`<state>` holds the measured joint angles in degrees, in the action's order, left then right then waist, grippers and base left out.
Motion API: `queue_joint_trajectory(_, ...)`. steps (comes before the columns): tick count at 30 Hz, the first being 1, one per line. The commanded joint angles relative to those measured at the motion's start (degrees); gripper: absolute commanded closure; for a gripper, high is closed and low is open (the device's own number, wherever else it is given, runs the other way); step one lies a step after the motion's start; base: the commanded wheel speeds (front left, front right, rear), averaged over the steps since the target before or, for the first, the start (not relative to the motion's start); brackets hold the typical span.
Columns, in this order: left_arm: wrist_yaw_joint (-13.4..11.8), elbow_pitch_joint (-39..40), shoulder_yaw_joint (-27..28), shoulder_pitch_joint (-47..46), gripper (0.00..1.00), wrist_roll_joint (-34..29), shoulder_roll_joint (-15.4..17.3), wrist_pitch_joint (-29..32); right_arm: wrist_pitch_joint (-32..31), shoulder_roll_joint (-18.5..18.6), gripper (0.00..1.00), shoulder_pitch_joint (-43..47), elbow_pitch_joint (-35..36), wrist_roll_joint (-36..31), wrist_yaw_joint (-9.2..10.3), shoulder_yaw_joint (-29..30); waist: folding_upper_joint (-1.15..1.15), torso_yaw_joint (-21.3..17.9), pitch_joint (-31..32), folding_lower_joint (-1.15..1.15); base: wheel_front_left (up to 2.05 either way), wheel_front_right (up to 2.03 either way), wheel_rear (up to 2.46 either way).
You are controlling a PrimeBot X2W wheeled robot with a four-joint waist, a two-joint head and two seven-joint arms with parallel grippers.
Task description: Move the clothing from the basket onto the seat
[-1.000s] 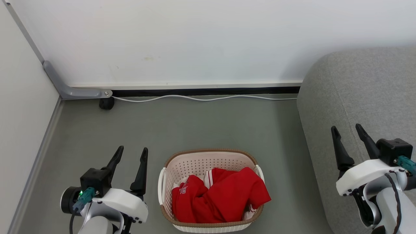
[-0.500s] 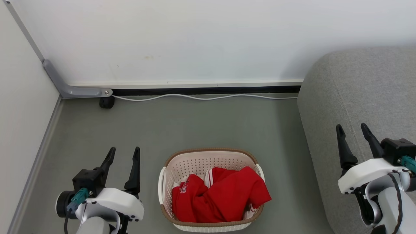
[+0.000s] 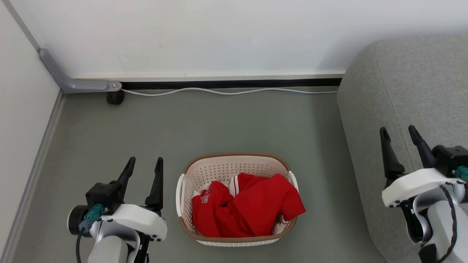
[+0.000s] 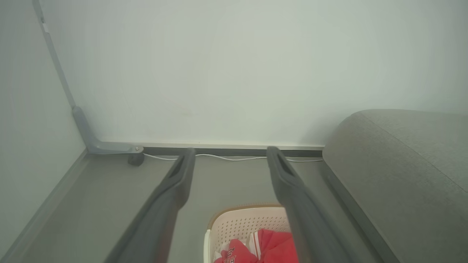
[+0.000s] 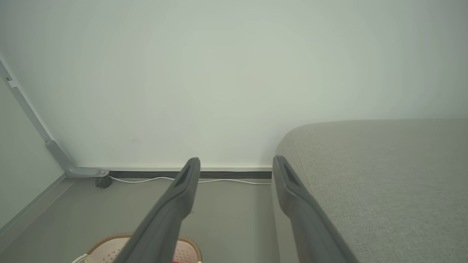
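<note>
1. Two sets of jaws stand spread wide and hold nothing: the left jaws at 7 o'clock in the head view, the right jaws at 4 o'clock, seen against the seat [image 3: 402, 84].
2. The clothing [image 3: 248, 210] lies bunched in the basket [image 3: 234, 168] at 6 o'clock, with one fold draped over the rim on its 3 o'clock side.
3. Grey floor [image 3: 321, 146] lies between basket and seat.
4. A white cable [image 3: 226, 91] runs along the wall at 12 o'clock, and a black caster [image 3: 115, 98] sits at 10 o'clock.
</note>
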<state>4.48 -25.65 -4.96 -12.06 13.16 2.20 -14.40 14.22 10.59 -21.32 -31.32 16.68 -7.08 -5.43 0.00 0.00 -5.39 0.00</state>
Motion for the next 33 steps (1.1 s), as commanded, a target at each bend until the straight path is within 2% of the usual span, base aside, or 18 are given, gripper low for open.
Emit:
queue_joint_trajectory(1, -0.5, 1.9, 0.9, -3.6, 0.00, 0.7, 0.7, -0.6, 0.8, 1.0, 0.00, -2.5, 2.5, -0.1, -0.41, -0.9, 0.00, -0.1, -2.4, 0.00, 0.00, 0.00, 0.00)
queue_joint_trajectory(10, -2.5, 2.6, -3.2, -6.9, 0.00, 3.9, 0.7, -0.6, 0.8, 2.5, 0.00, -6.3, 7.1, 0.7, -0.41, -1.2, 0.00, -0.5, -11.0, 0.00, 0.00, 0.00, 0.00)
queue_joint_trajectory(16, -4.4, 3.0, -8.0, -11.2, 0.00, 6.2, 0.7, -0.6, 0.8, 3.9, 0.00, -10.6, 10.3, 1.4, -0.41, -1.2, 0.00, -1.6, -19.4, 0.00, 0.00, 0.00, 0.00)
queue_joint_trajectory(23, -5.0, 0.7, -13.6, -17.7, 0.00, 7.9, 0.7, -0.6, 0.8, 4.9, 0.00, -16.4, 13.9, 2.7, -0.41, -2.3, 0.00, -3.5, -28.9, 0.00, 0.00, 0.00, 0.00)
queue_joint_trajectory(29, -2.8, -5.0, -18.2, -24.0, 0.00, 9.7, 0.7, -0.6, 0.8, 4.8, 0.00, -21.0, 16.4, 3.9, -0.41, -3.9, 0.00, -5.8, -35.5, 0.00, 0.00, 0.00, 0.00)
queue_joint_trajectory(33, -0.5, -10.4, -21.0, -28.1, 0.00, 10.5, 0.7, -0.6, 0.8, 4.4, 0.00, -22.7, 17.9, 4.3, -0.41, -5.0, 0.00, -7.4, -38.6, 0.00, 0.00, 0.00, 0.00)
